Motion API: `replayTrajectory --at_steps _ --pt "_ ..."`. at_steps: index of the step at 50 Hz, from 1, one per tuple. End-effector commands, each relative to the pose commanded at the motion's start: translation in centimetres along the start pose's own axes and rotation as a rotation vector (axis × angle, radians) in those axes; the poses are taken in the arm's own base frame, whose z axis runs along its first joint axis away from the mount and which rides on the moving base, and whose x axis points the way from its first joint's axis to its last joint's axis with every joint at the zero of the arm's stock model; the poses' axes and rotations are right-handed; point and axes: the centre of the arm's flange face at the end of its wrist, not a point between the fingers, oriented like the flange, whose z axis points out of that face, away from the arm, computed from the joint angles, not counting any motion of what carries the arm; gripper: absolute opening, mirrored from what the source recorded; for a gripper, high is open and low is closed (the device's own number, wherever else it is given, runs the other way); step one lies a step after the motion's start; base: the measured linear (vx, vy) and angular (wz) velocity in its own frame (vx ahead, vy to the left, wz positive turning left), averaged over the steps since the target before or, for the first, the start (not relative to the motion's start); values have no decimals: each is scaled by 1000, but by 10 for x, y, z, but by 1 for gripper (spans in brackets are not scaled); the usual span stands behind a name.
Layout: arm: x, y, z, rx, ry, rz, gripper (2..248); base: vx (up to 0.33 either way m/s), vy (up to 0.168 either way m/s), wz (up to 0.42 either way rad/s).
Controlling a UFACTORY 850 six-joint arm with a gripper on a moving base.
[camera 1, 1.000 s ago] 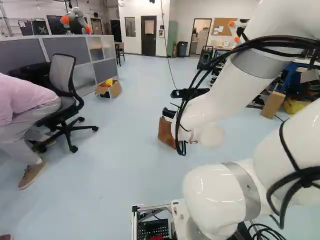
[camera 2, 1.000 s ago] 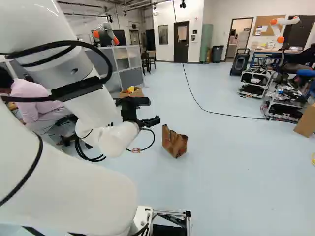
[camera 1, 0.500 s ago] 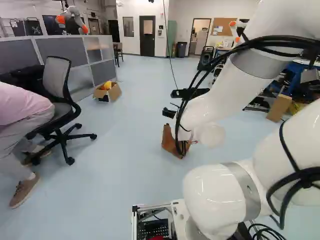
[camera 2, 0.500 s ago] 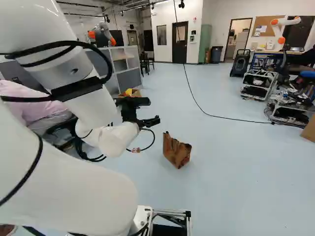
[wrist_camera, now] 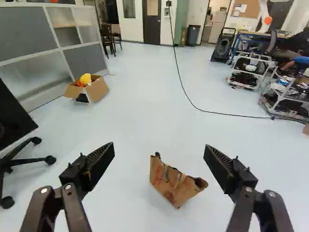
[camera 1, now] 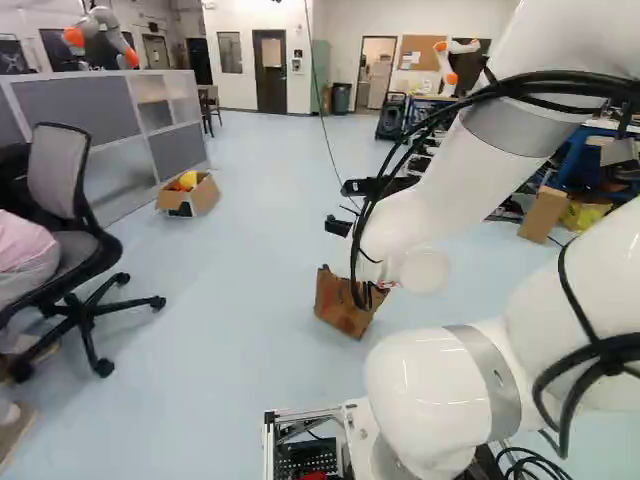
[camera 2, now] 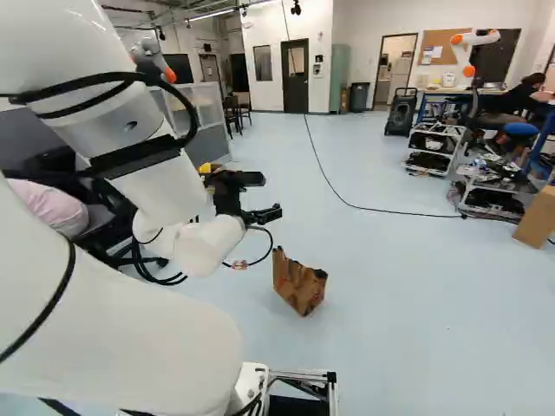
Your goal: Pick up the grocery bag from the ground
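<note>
Brown paper, crumpled and leaning a little: a grocery bag (wrist_camera: 177,187) on the pale floor (wrist_camera: 135,121), ahead of the claw (wrist_camera: 159,149) and well apart from it. Visible in the right base view just right of the white arm (camera 2: 165,182); partly hidden behind black cables (camera 1: 560,85) in the left base view. Claw spread wide, with nothing pinched. Probably at the approach step, with the grasp to come: next, likely move nearer, lower down and centre over the upper edge. Expect light, soft, thin-walled handling, apt to fold under pressure and not very slippery. Impossible to tell of any load inside. Best to take hold at the upper rim, pinching a doubled fold or both walls a little below the edge. Avoid catching only a thin corner, liable to tear if loaded. Beware of nudging from one side: easy to push away or topple before closing.
</note>
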Motion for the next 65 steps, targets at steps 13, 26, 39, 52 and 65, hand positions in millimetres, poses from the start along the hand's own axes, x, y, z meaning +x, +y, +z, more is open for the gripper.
replayTrajectory --at_steps 13,26,39,52,65 --pt "0 0 0 0 0 0 247 296 -66 -349" --pt "0 0 0 0 0 0 247 280 -62 -334" --pt "0 0 0 0 0 0 247 51 -2 -18" --pt "0 0 0 0 0 0 247 0 0 0" --pt "0 0 0 0 0 0 247 0 0 0"
